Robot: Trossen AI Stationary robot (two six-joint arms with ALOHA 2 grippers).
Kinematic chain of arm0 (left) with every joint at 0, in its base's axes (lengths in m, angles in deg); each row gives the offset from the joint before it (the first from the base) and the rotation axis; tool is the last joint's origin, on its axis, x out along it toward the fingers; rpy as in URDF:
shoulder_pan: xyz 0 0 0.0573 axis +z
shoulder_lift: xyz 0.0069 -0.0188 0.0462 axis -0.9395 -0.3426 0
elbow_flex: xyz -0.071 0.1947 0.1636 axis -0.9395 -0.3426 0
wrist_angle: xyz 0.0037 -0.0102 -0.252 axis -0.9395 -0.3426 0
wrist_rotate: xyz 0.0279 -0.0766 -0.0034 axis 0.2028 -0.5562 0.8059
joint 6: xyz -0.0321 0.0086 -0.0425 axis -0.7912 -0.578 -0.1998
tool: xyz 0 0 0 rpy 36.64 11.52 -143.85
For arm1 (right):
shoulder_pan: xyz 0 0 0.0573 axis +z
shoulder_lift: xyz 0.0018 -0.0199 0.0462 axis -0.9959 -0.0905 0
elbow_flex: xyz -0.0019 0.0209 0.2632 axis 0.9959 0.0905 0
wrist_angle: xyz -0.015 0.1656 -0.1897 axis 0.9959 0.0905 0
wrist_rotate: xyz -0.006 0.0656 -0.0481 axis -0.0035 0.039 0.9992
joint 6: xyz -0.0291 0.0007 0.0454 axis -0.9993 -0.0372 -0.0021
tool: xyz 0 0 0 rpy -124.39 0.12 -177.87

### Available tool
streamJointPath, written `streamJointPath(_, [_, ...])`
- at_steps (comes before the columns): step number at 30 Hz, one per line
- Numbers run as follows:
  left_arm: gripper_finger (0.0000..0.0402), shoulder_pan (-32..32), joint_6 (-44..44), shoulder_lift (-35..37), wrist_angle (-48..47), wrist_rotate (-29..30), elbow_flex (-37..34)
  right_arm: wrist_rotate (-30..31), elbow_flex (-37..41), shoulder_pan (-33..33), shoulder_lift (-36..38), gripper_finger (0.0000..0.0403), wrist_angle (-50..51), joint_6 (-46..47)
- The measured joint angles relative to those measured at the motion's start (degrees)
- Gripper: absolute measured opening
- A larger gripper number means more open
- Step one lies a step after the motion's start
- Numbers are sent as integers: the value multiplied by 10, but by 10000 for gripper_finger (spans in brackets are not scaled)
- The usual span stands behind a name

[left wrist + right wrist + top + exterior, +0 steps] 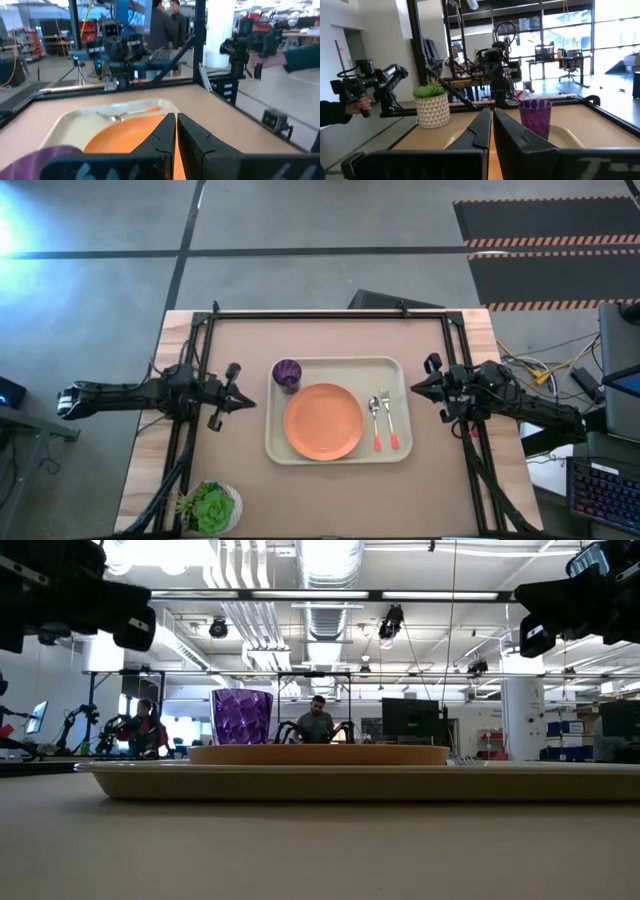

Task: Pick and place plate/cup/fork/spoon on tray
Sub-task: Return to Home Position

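Observation:
The cream tray (pixel 400 446) lies at the table's middle. On it rest the orange plate (pixel 323 421), the purple cup (pixel 287 374) upright at its far left corner, and the spoon (pixel 376 420) and fork (pixel 389 420) side by side right of the plate. My left gripper (pixel 249 402) is shut and empty, raised left of the tray. My right gripper (pixel 415 387) is shut and empty, raised right of the tray. The low view shows the cup (pixel 241 717) and plate (pixel 320 754) on the tray (pixel 360 782).
A white pot with a green plant (pixel 210 508) stands at the table's near left corner. A black frame (pixel 330 313) runs along the table's far and side edges. People stand in the room beyond the table.

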Motion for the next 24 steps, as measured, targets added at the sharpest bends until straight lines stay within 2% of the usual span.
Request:
streamJointPath(4, [0,0,-10,17,-32,0,23,3,0,0,0,11,-1,-6])
streamJointPath(8, [0,0,21,28,-101,2,66,5,0,0,0,11,-1,-6])
streamJointPath(12, [0,-1,45,30,-113,21,89,5,0,0,-1,11,-1,-6])
streamJointPath(17, [0,0,12,28,-123,57,70,5,0,0,-1,11,2,-6])
streamJointPath(20, [0,-1,-6,32,-120,56,50,5,0,0,-1,11,2,-6])
streamJointPath(24, [0,-1,18,57,-62,51,15,5,0,0,-1,11,2,-5])
